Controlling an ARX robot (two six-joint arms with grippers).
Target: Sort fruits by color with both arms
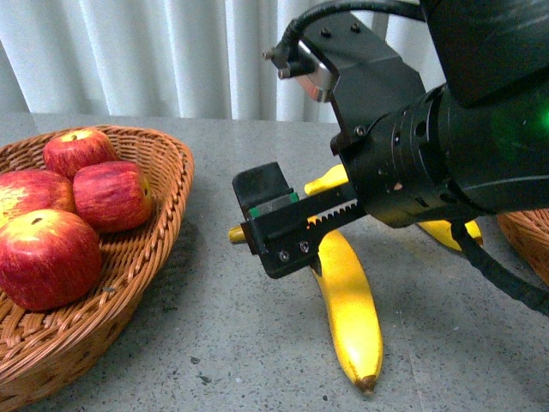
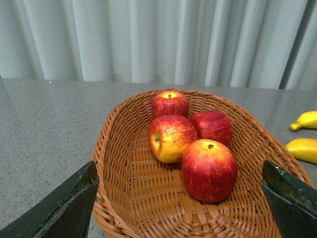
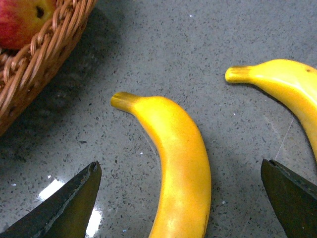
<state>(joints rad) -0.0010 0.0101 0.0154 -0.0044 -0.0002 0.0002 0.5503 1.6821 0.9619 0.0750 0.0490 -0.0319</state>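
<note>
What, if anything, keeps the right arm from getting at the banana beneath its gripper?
Probably nothing, so likely yes. The right gripper is open above the banana, which lies flat on the table; the second banana and the basket lie clear of it.

Lab-like test setting, indicated by a grey speckled tabletop [image 1: 214, 343], closed off behind by a pale pleated curtain [image 1: 129, 51].

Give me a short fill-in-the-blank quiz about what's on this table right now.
1. The filled wicker basket holds ____ apples.
2. On the table outside it lie ____ bananas.
3. The right end effector, jaws open, hovers over a ____.
4. The left end effector, also open, hangs above the basket's red ____.
Missing words: four; two; banana; apples.
</note>
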